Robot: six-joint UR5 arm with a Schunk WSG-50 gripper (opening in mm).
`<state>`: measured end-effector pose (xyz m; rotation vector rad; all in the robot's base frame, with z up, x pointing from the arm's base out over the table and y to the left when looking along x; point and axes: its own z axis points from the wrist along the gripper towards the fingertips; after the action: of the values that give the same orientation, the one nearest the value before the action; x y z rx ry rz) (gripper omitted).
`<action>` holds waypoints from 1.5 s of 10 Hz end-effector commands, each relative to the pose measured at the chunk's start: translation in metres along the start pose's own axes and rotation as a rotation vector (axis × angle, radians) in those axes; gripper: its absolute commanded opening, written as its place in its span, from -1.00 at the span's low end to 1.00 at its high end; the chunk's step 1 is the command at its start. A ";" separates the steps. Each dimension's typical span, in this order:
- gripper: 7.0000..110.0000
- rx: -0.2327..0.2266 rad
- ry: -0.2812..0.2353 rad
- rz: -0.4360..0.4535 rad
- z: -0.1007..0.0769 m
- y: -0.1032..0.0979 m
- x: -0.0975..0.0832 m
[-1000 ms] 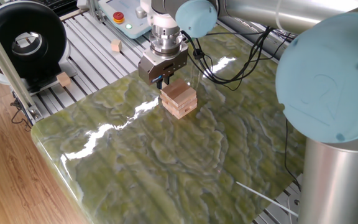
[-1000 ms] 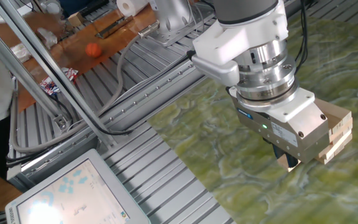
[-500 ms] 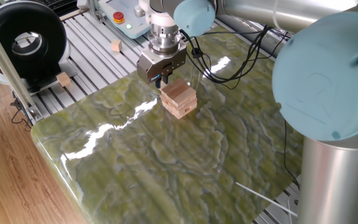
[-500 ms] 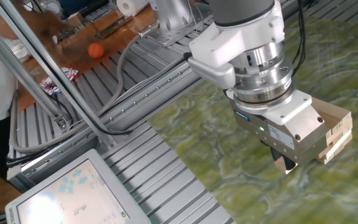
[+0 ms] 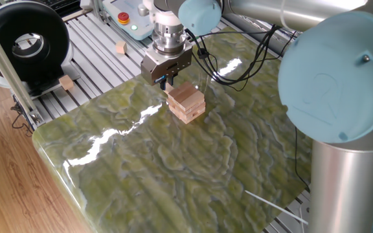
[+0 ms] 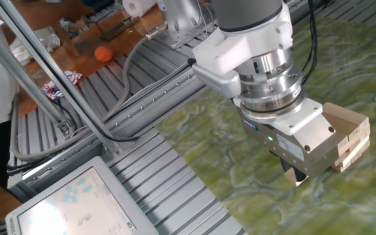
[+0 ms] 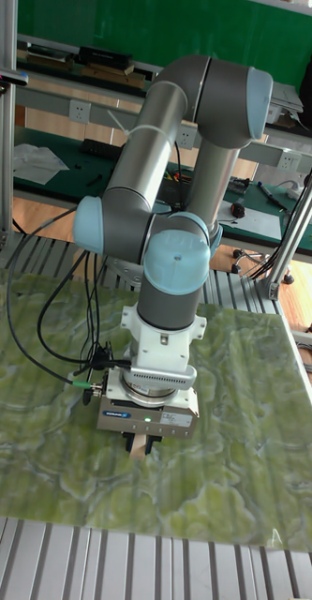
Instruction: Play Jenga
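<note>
Green marbled sheeting covers the table I am working over remotely, with ribbed aluminium rails running along its far edge. Reading one fixed view from the left, a black reel sits at the corner, then a tan cube and a small wooden cube lie loose on the rails, well apart from play.

Next comes my gripper, hanging just beside the Jenga tower on its rail-ward side, its fingertips low near the upper layers. From this side the fingers stand apart with a wooden block between them; in the other fixed view the gripper body hides most of the tips, and in the tall fixed view only a sliver of pale wood shows beneath it.

The Jenga tower stands upright near the middle of the table, a short stack of crossed layers, with one block partly drawn out towards the gripper. I see no block lying pulled out on the sheeting.

My judgement: the game is at an early stage. The approach to the stack is made; pushing or drawing a block free and setting it on top are not yet done.
</note>
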<state>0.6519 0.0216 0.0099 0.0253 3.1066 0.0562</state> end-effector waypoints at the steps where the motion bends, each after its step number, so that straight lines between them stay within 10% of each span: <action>1: -0.71 -0.011 0.000 0.008 -0.001 0.001 -0.005; 15: -0.71 -0.016 -0.002 0.013 -0.004 0.006 -0.029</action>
<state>0.6751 0.0235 0.0127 0.0302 3.1068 0.0629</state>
